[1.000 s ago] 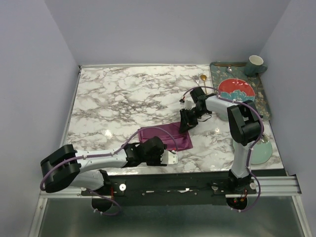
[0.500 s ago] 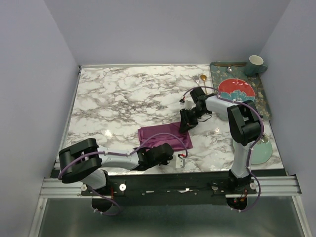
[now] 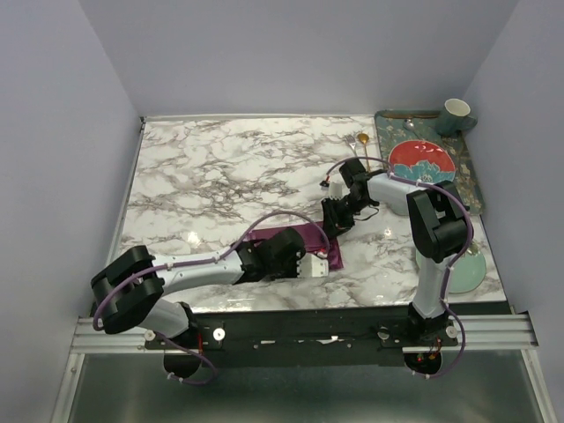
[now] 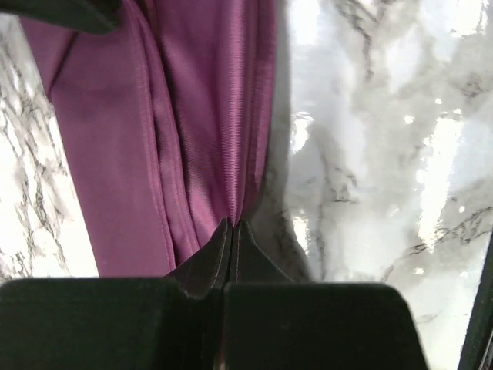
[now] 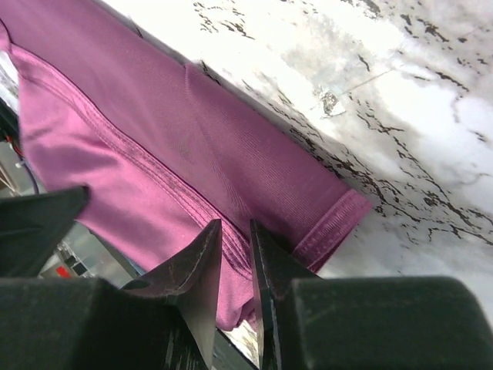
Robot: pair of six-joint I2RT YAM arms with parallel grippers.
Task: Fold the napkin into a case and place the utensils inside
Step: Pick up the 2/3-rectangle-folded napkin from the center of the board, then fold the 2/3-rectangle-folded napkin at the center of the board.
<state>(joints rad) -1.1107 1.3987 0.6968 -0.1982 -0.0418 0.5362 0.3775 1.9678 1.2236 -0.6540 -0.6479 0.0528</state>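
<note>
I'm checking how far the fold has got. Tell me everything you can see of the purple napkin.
The napkin is shiny plum-purple satin with stitched hems, soft and creased. It lies folded in layers as a rough rectangle on the marble table, near its front edge. The left gripper has its jaws shut on a pinched fold at one side. The right gripper has its jaws nearly closed over cloth near a hemmed corner.

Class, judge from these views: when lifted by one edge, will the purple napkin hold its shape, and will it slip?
Probably floppy: the napkin bunches into soft pleats where the left fingers pinch it. Likely slippery: its satin sheen and the glossy marble table suggest layers could slide. Seemingly light, being thin, so a small pinch should lift it.
</note>
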